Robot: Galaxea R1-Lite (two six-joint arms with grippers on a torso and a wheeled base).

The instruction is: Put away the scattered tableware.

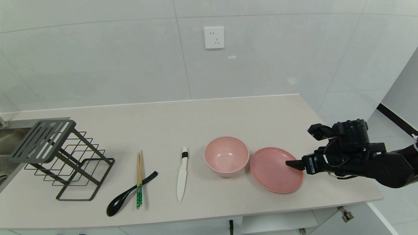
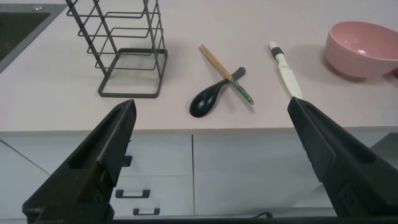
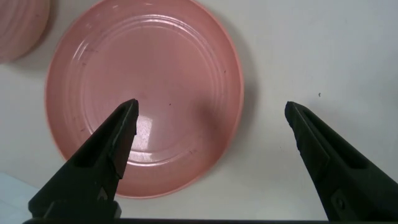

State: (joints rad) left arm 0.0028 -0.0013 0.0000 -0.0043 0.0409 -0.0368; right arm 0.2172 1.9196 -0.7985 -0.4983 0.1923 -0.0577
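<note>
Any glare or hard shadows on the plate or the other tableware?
Right wrist view: the plate has a small glare patch off-centre and a soft dim patch beside it. Head view: even light, with only faint soft shadows under the bowl and the rack.

Pink plate [image 1: 276, 169] lies flat at right end of row along near edge of counter [image 1: 196, 117]. Pink bowl [image 1: 226, 156] upright just beside it, left. White knife [image 1: 182, 174], black-banded, tip pointing near. Wooden chopsticks [image 1: 139, 176] cross black spoon [image 1: 125, 195] handle. Dark wire rack [image 1: 58, 156] stands far left.
</note>
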